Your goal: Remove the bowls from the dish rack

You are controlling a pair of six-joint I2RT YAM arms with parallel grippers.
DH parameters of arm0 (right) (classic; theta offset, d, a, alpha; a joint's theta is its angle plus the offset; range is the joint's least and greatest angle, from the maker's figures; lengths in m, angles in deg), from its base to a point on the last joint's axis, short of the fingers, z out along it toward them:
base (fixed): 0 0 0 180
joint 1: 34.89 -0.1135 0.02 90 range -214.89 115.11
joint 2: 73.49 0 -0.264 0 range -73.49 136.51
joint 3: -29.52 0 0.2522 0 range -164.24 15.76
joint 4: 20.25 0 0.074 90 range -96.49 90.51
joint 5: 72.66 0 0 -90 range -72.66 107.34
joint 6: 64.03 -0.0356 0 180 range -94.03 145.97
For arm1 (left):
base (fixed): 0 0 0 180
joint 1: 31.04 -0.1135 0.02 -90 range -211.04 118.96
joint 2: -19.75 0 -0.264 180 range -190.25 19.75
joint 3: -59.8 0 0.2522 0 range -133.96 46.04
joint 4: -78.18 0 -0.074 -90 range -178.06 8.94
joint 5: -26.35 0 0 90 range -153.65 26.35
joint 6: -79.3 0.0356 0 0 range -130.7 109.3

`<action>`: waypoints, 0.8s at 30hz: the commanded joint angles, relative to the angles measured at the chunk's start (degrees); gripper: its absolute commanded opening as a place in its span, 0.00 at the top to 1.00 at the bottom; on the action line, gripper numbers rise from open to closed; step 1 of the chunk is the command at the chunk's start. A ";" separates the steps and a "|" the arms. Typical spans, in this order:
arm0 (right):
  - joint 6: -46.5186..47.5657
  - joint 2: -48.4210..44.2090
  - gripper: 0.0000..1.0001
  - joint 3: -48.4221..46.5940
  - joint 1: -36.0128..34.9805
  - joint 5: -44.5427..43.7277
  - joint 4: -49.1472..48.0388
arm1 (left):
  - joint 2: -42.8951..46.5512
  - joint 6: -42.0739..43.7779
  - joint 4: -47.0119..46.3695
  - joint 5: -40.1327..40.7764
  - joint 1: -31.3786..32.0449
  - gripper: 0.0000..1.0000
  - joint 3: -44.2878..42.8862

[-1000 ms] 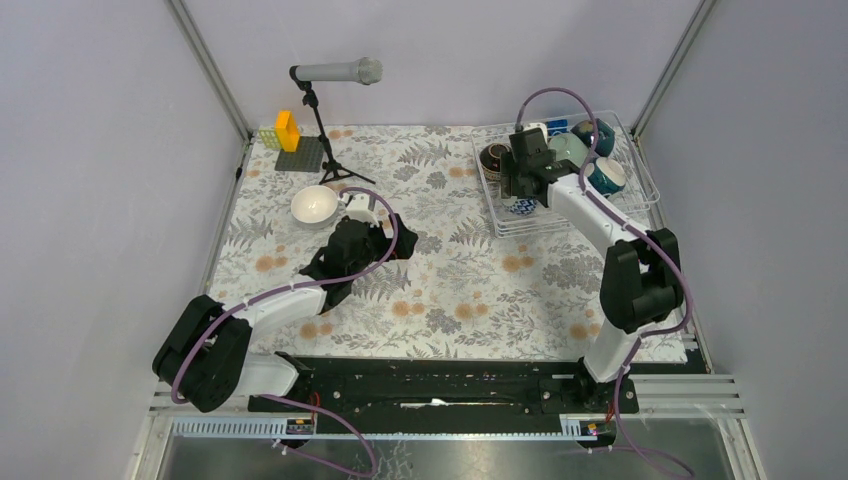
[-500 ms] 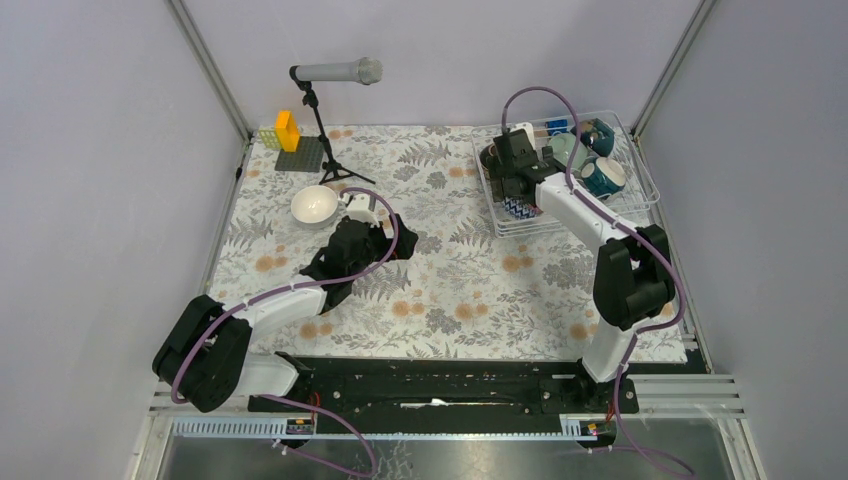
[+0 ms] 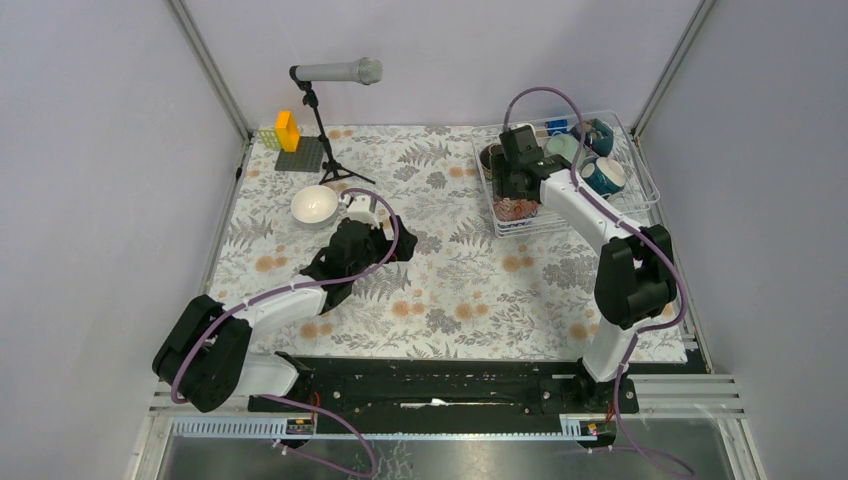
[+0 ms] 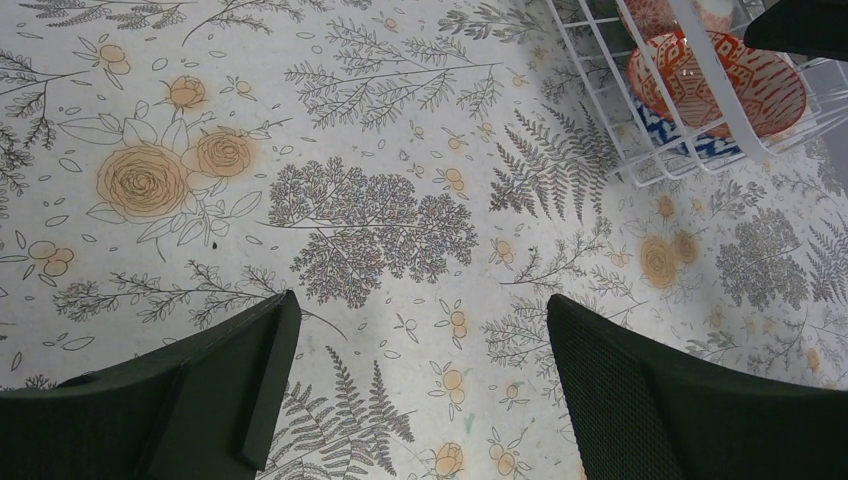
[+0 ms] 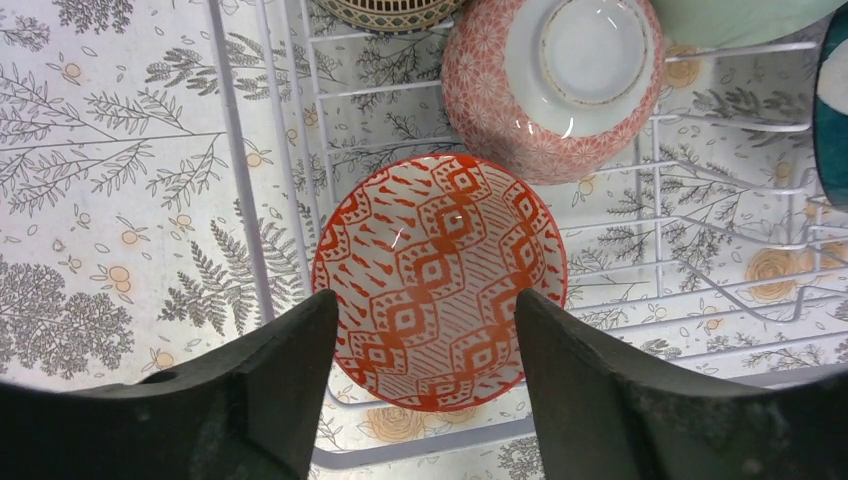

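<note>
The right pincer (image 5: 425,305) is released, jaws spread wide around the red-and-white patterned ceramic bowl (image 5: 440,270) beneath it. The white wire dish rack (image 5: 232,130) rim runs just outside its left finger, and an upturned pink bowl (image 5: 555,85) crowds in just beyond. The left pincer (image 4: 415,330) hangs released over the bare floral counter (image 4: 380,230).

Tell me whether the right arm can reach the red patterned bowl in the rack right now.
Probably yes. The right gripper hangs open directly above the red patterned bowl, with nothing between them. The pink bowl lies close against one side only.
</note>
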 commanded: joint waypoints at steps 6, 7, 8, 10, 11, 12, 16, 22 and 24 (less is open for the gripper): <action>-1.18 -1.11 0.33 -1.11 3.49 8.44 4.08 | 1.05 0.86 -1.35 0.87 0.31 0.01 -2.01; -1.47 -1.09 0.32 -0.98 3.52 7.41 4.23 | 1.07 0.82 -1.35 0.88 0.29 0.01 -1.99; -2.01 -1.03 0.32 -0.95 3.50 5.78 4.51 | 0.98 0.83 -1.40 0.83 0.26 0.01 -2.14; -3.08 -0.80 0.31 -1.30 3.71 1.85 5.18 | 0.89 0.80 -1.36 0.83 0.23 0.01 -2.15; -3.77 -0.75 0.31 -1.42 3.96 0.10 5.26 | 0.87 0.79 -1.35 0.82 0.31 0.01 -2.14; -4.69 -0.71 0.32 -1.48 4.29 -1.88 5.38 | 0.86 0.78 -1.29 0.81 0.27 0.01 -2.15; -9.03 -0.67 0.37 -0.81 8.04 -2.77 5.60 | 0.88 0.93 -1.11 0.96 0.31 0.01 -2.19; -13.95 0.22 0.41 1.38 14.30 8.39 3.72 | 0.79 0.83 -0.97 0.98 0.31 0.01 -2.30; -14.10 0.56 0.42 1.89 14.65 10.14 2.84 | 0.79 0.84 -0.92 0.94 0.27 0.01 -2.41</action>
